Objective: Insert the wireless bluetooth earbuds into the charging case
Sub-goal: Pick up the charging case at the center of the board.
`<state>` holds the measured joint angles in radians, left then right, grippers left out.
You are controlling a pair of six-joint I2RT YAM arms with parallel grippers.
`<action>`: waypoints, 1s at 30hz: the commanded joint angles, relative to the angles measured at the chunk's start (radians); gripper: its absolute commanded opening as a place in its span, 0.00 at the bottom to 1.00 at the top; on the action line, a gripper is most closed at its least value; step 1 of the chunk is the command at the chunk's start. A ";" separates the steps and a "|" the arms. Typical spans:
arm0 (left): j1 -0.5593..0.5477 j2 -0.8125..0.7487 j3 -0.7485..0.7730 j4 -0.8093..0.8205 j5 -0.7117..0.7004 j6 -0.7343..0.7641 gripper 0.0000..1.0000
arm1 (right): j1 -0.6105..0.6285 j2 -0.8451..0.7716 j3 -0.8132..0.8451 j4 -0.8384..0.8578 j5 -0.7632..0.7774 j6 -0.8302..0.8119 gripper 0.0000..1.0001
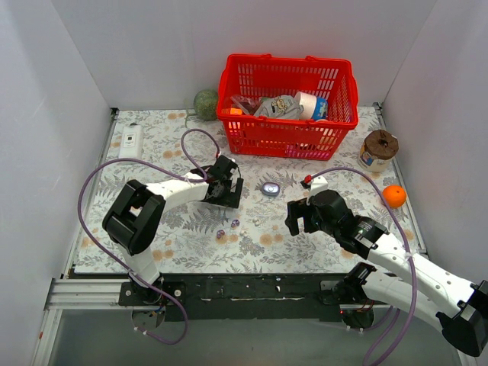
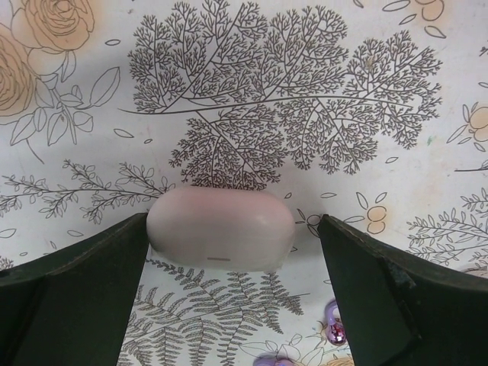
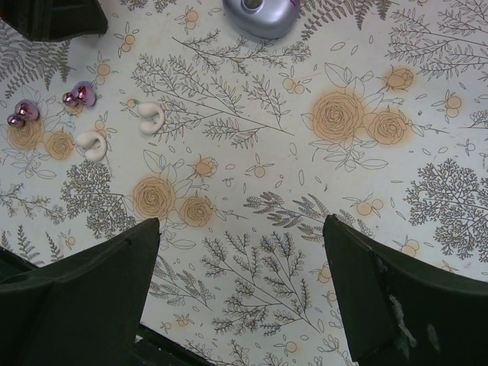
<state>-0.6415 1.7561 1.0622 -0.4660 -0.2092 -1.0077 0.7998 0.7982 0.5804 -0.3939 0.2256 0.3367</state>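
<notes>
The flower-printed bench (image 1: 152, 236) is carrying everything, and at its far side a red basket (image 1: 286, 59) is sitting, packed with mixed containers. I am reaching my left end effector (image 2: 232, 221) toward the middle of the bench with its fingers standing apart. A plain white oval earbud case is lying between them, its left end at or against the left finger (image 2: 76, 290), while a clear strip of cloth is showing before the right one. I am holding my right end effector (image 3: 242, 229) to the right of the middle, its fingers spread wide over bare cloth and gripping nothing. A brown-topped jar (image 1: 379, 149) is standing near the right edge, with an orange (image 1: 393, 196) resting just on its near side. A green ball (image 1: 206, 104) is sitting by the basket's far left corner, and a flat white strip (image 1: 131, 142) is lying along the left edge. Another charging case (image 1: 270, 187) is lying just on the near side of the basket, between my two end effectors. I cannot tell how far its lid is raised. The two wireless bluetooth earbuds (image 3: 80, 94) are lying outside it, slightly apart, on the cloth to the near left of the case. Two small white curved pieces (image 3: 150, 117) are lying just to their right.
</notes>
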 commanded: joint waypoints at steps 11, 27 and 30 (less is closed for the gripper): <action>0.028 0.032 -0.025 0.000 0.019 0.032 0.91 | 0.004 -0.004 0.029 0.000 0.015 -0.007 0.95; 0.028 0.011 -0.036 -0.054 -0.059 0.026 0.53 | 0.004 0.012 0.042 0.004 0.012 -0.016 0.95; 0.026 0.003 -0.033 -0.054 -0.062 0.020 0.30 | 0.004 0.015 0.049 0.004 0.012 -0.016 0.95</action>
<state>-0.6239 1.7576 1.0538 -0.4412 -0.1955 -0.9974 0.7998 0.8074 0.5804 -0.4011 0.2325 0.3347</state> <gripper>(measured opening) 0.683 0.952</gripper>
